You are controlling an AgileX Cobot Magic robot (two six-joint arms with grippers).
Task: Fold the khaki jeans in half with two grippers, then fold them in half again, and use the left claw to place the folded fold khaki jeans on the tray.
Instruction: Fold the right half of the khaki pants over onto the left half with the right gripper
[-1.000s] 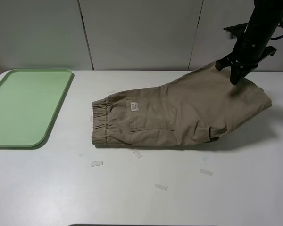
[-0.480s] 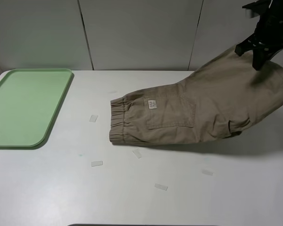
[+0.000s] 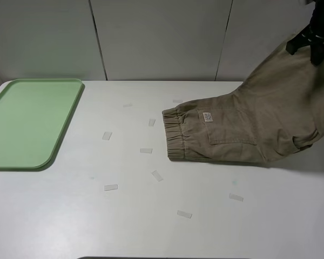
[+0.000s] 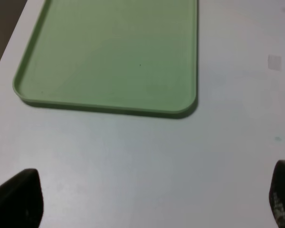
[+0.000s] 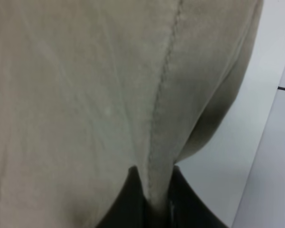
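White table (image 3: 70, 216), scattered pale scraps (image 3: 110, 188); right gripper (image 5: 156, 186) pinches khaki jeans (image 3: 243, 129), left gripper (image 4: 149, 197) agape

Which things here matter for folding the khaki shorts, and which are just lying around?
For the job: khaki jeans; tray; right end effector, shut on the jeans; left end effector, open.
Lying about: small pale slips scattered on the table.

Exterior high: frame corner is clipping the right gripper (image 3: 317, 43), khaki jeans (image 3: 259, 121) are running off the edge. Label (image 3: 207, 116) print is reading too small. Left wrist: left gripper (image 4: 149, 197) is showing only fingertips (image 4: 16, 199); tray (image 4: 109, 107) is getting cut off. Right wrist: edge is cropping the black fingers (image 5: 133, 199).
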